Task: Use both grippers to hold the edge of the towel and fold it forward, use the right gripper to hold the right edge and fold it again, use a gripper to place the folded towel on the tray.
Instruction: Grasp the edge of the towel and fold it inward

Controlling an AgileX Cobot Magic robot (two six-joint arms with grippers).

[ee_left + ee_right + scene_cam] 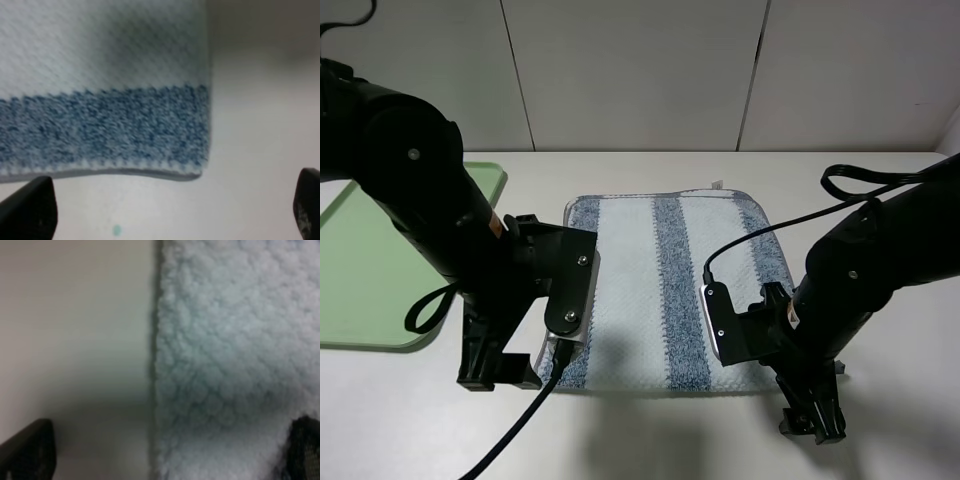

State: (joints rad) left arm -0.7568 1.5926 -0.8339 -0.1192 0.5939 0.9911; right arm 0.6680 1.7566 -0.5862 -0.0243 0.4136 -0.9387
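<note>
Evidently the left end effector (167, 207) and right end effector (165, 450) hang open over the towel's (660, 290) corners by the desk's (880, 170) front edge, ready to pinch its hem (150, 172).

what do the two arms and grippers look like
Both arms are bulky and black with silver screws. The left arm carries a small orange label and a trailing black cable; the right arm has a looping black cable. The left gripper and right gripper are boxy and black.
</note>
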